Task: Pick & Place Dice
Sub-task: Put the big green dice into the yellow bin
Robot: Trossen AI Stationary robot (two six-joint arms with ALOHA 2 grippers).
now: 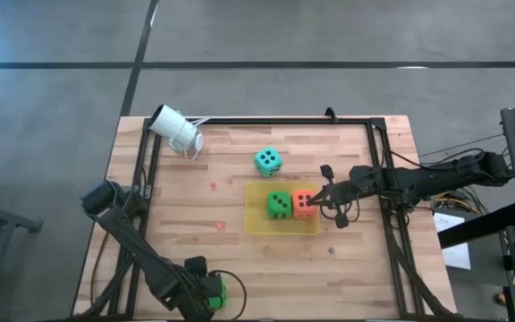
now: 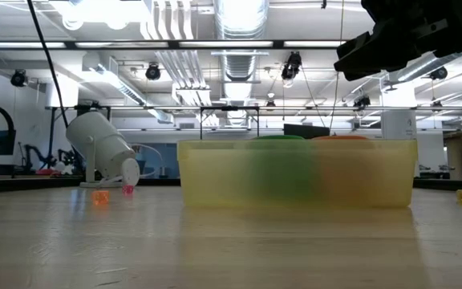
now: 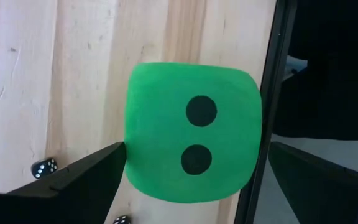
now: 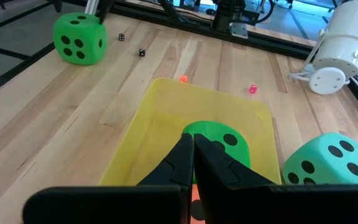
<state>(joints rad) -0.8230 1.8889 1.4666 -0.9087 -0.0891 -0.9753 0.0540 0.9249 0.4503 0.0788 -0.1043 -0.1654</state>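
Note:
One bright green die (image 3: 191,130), two pips toward the camera, sits on the table by the near edge, and my open left gripper (image 3: 197,152) has a finger on each side of it. A yellow tray (image 1: 256,219) holds the second green die (image 1: 278,204) and the orange-red die (image 1: 304,204). The teal die (image 1: 268,161) rests on the table just beyond the tray. My right gripper (image 4: 192,146) is shut and hovers above the tray's right part, over the orange-red die (image 4: 195,202); in the low view it hangs well above the tray (image 2: 295,172). My left gripper comes at the green die from above with its fingers on two opposite sides. One fingertip (image 3: 114,155) reaches the die's side (image 3: 132,155), but I cannot tell whether it touches. The other fingertip (image 3: 284,155) stands a little apart.
A white cylinder-shaped camera (image 1: 175,130) lies at the table's far left. Tiny dice are scattered about: black ones (image 3: 44,167) beside the left gripper, red ones (image 1: 219,225) left of the tray. A black frame rail (image 1: 392,224) runs along the table's sides.

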